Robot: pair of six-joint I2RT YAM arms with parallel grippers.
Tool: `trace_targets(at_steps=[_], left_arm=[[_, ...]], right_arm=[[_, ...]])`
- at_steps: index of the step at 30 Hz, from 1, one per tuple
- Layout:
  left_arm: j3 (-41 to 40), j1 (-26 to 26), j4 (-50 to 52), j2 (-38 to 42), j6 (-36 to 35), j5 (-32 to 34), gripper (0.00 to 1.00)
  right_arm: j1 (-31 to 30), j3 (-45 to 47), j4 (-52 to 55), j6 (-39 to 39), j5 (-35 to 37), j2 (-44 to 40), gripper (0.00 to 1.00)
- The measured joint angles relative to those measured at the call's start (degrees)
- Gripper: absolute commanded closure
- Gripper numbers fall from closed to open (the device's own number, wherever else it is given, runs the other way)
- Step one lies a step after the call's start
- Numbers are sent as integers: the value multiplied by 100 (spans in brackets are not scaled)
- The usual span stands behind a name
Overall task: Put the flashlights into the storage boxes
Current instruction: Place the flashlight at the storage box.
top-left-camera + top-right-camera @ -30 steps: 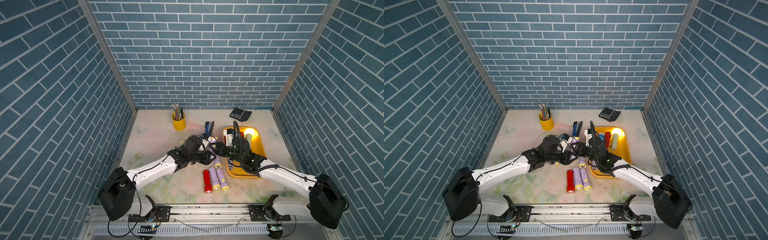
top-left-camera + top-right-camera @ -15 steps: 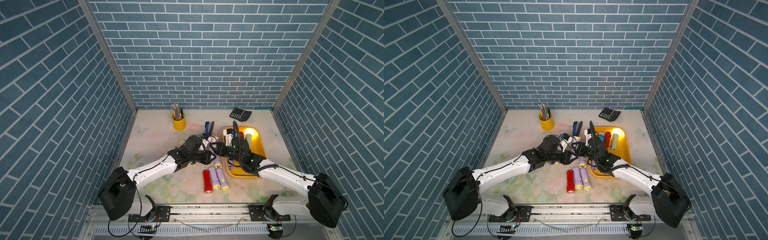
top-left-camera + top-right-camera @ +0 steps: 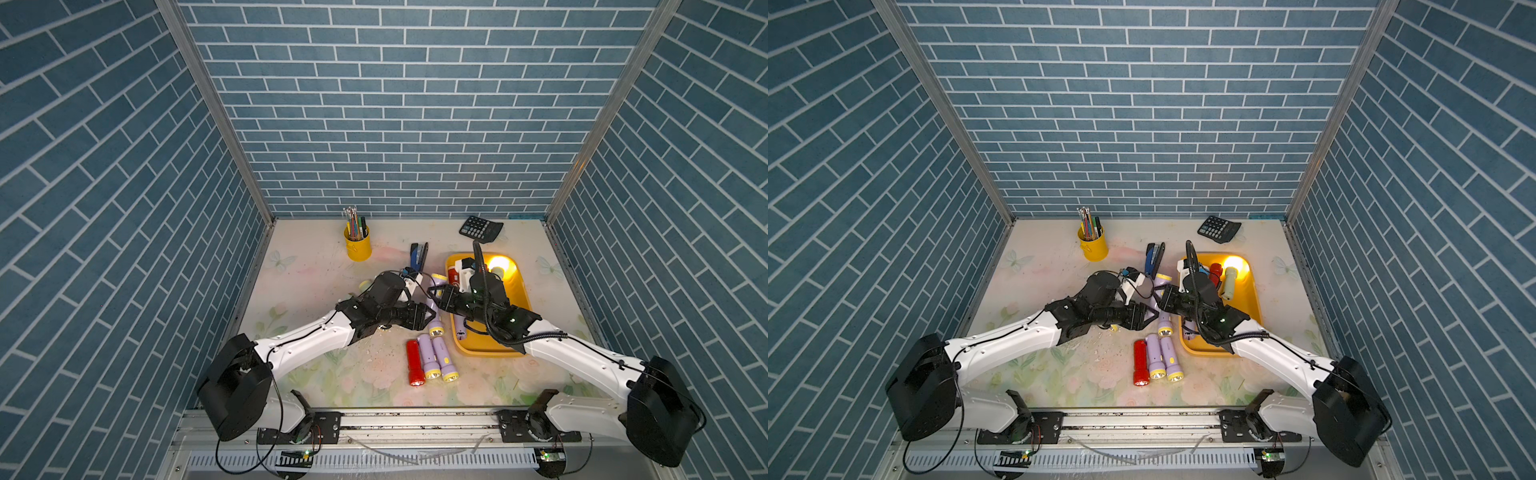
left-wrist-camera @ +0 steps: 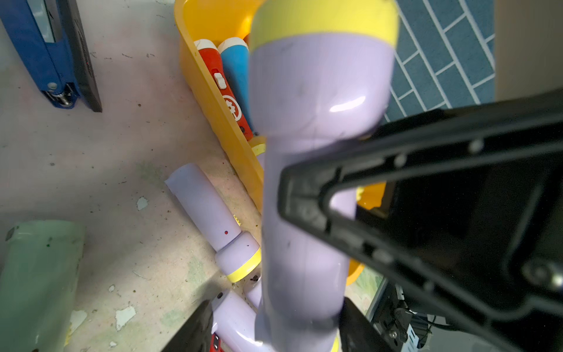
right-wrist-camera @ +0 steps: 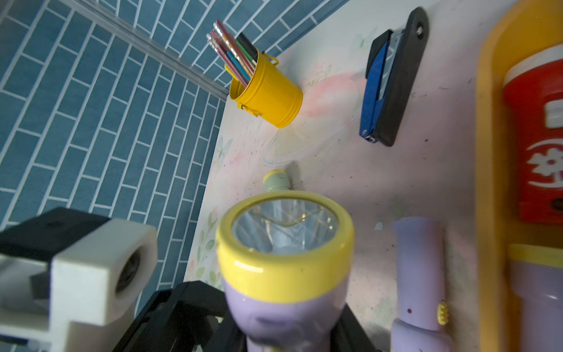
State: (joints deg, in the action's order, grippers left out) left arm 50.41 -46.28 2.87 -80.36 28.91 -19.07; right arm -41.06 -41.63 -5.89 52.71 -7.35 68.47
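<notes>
A: end effector states?

B: right end effector [image 5: 285, 335] is clamped on the lilac flashlight [image 4: 320, 91], mid-body, below the yellow head ring. left end effector [image 4: 277, 317] is spread open round the same unit's tail. A gap is seen btwn one finger [image 4: 192, 332] and the body, so nothing is gripped there.

A: where's the held unit?

B: It is held clear of the table [image 3: 316, 266], btwn left arm [image 3: 307, 340] and right arm [image 3: 573, 357]. It sits just outside the orange-yellow tray [image 3: 478, 352], by the wall facing the left arm. Head is turned toward the table's far side. Not in the tray.

A: tray contents?

B: A red flashlight [image 4: 217, 88] and a blue flashlight [image 4: 236, 70] are seen side by side along that wall. A pale green flashlight [image 3: 1228, 286] is further in, plus a further lilac unit [image 5: 536, 289] w/ yellow ring. Remainder is hidden by the right arm.

A: loose units?

B: A second lilac flashlight [image 4: 207, 210] is lying on the table just beside the tray wall, under the end effectors. A row of three flashlights [image 3: 428, 359] (red, lilac, lilac) is laid side by side nearer the table's front edge, heads toward that edge. A second pale green flashlight [image 5: 275, 180] is partly hidden behind the left arm.

A: other items?

B: Blue stapler [image 3: 417, 255], yellow pen cup [image 3: 357, 245] and black calculator [image 3: 481, 227] are set at the far side, well apart from the row.
</notes>
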Motion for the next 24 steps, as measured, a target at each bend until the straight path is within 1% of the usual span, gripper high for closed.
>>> trace_targets(at_steps=[4, 10, 18, 24], left_arm=[[0, -11, 61, 0, -4, 155, 22], [28, -9, 345, -15, -39, 378, 19], [166, -9, 625, -160, -103, 592, 18], [315, -9, 752, -319, -142, 619, 18]], right_arm=[[599, 24, 435, -9, -181, -407, 79], [1517, 24, 1296, -275, -717, -811, 79], [2621, 24, 2236, -822, -1766, -619, 80], [3322, -9, 2848, -1296, -2328, -254, 80]])
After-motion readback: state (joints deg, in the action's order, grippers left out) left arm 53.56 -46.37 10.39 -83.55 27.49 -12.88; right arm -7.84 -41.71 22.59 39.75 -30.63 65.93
